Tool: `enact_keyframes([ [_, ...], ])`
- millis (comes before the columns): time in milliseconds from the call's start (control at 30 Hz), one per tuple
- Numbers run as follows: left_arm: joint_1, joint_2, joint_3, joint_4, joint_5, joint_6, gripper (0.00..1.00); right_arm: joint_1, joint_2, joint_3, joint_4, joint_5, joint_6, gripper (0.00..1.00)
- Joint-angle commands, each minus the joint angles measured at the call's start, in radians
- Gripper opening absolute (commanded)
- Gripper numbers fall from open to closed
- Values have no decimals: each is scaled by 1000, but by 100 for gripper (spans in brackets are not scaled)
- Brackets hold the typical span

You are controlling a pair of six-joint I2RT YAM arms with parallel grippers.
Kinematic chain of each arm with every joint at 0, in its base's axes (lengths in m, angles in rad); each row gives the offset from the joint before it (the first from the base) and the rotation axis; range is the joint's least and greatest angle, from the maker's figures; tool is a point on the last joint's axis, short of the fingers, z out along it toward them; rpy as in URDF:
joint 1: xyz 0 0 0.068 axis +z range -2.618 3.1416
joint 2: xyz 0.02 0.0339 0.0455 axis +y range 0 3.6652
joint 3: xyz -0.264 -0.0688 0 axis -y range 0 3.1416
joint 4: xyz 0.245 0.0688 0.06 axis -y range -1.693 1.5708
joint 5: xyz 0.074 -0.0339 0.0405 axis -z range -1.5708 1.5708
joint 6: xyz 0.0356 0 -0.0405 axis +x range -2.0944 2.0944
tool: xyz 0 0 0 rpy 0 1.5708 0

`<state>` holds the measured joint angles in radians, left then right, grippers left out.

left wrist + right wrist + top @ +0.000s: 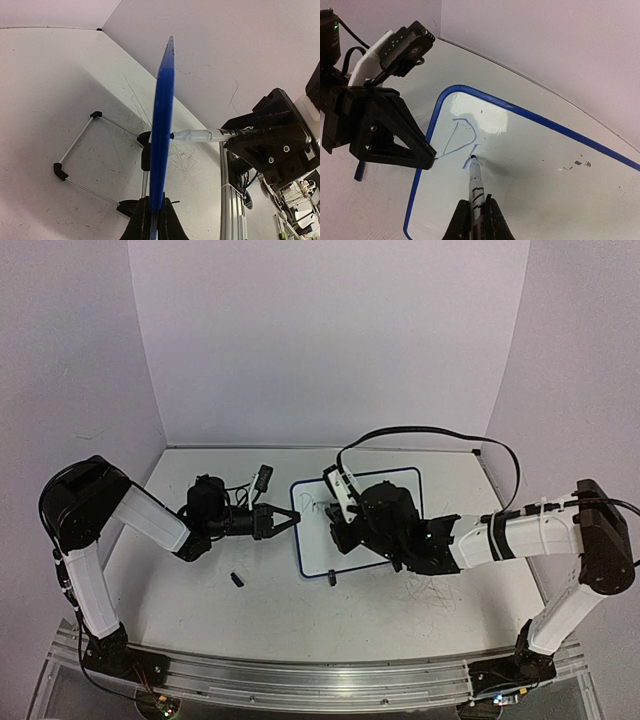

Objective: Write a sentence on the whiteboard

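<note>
My left gripper [287,522] reaches in from the left, its jaws pressed together on the dark blue rim of the whiteboard [400,472], pinching the board's left edge about halfway along. The board lies on the table [200,610] in the middle of the scene, a little right of centre and closer to the far wall than to my bases. From my left wrist I see it edge-on, as a thin blue strip rising from between my fingers [141,222].

My right gripper [475,217] comes in from the right over the board, with its jaws clamped on a marker [476,186]. The marker's dark tip touches the white surface near the board's far left corner.

The sentence [459,136] is barely begun: a blue cursive "D" and one short stroke just right of it, where the tip rests. It sits just right of the spot where my left jaws hold the rim. The remaining writing surface that I can see is bare white, apart from a few small dark specks farther right.

A small black piece [238,580] lies on the table near the board's near left corner, apart from it; I cannot tell what it is.
</note>
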<state>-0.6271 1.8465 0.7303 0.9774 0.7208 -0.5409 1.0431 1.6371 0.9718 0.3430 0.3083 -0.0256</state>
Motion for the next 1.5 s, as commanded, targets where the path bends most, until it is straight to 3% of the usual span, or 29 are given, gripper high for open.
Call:
enact_keyframes([
  [0, -3, -56, -10, 49, 38, -1, 0, -19, 1, 28, 11, 94, 14, 0],
  [167, -3, -55, -11, 50, 38, 0, 0, -19, -21, 10, 2, 93, 18, 0],
  [400, -4, -59, -17, 50, 33, -1, 0, -38, -123, -84, 54, -59, 53, 0],
  [800, -3, -54, -11, 49, 34, -5, 0, -60, -77, -69, 89, -167, 42, 0],
  [1467, -3, -55, -6, 49, 40, -8, 0, -59, -54, -56, 48, -57, 74, 0],
])
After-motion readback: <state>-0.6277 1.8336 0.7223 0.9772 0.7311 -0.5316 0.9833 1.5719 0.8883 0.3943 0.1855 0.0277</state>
